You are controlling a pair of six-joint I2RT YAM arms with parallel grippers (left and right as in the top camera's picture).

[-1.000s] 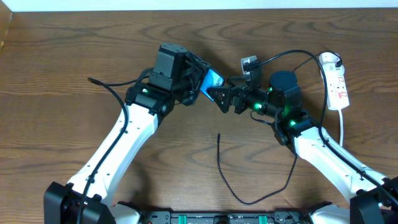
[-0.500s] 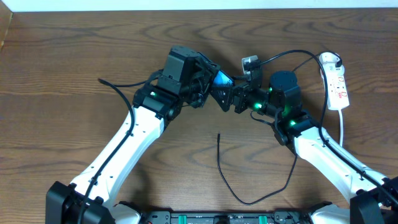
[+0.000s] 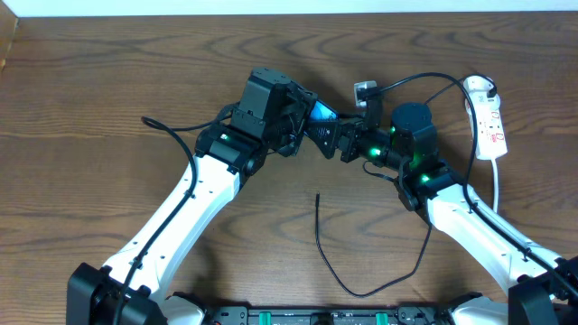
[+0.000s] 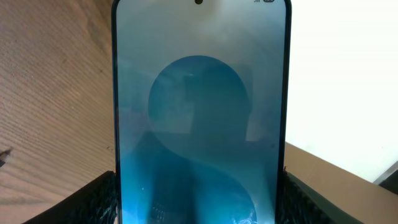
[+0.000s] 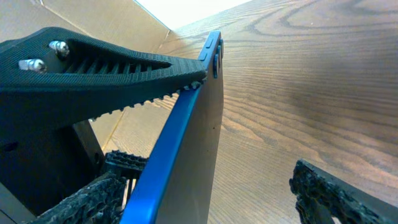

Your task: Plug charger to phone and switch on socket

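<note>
Overhead view showed the two arms meeting near the middle of the wooden table (image 3: 90, 81). The left gripper (image 3: 302, 129) was clamped on the phone (image 3: 321, 114), which was held clear of the table surface and tilted. Only a small patch of its blue screen showed between the two grippers.

Left wrist view confirmed the grip. The light-blue screen with its darker blue oval filled the middle of the frame, and black fingers (image 4: 87, 202) pressed against both long edges.

Right wrist view showed the phone edge-on. One toothed finger of the left gripper lay against it. The right gripper (image 3: 330, 141) stood with jaws apart, straddling the phone. One finger sat close beside the blue edge, while the other finger (image 5: 333, 193) was well clear of it. No hold by this gripper was evident.

The charger (image 3: 318, 226) lay loose on the table nearer the robot's base, apart from the phone, with its connector tip pointing toward the grippers. Its far end ran under the right arm.

The socket (image 3: 490, 122) lay at the table's right side, untouched, its white cord (image 3: 498, 181) trailing beside it.
</note>
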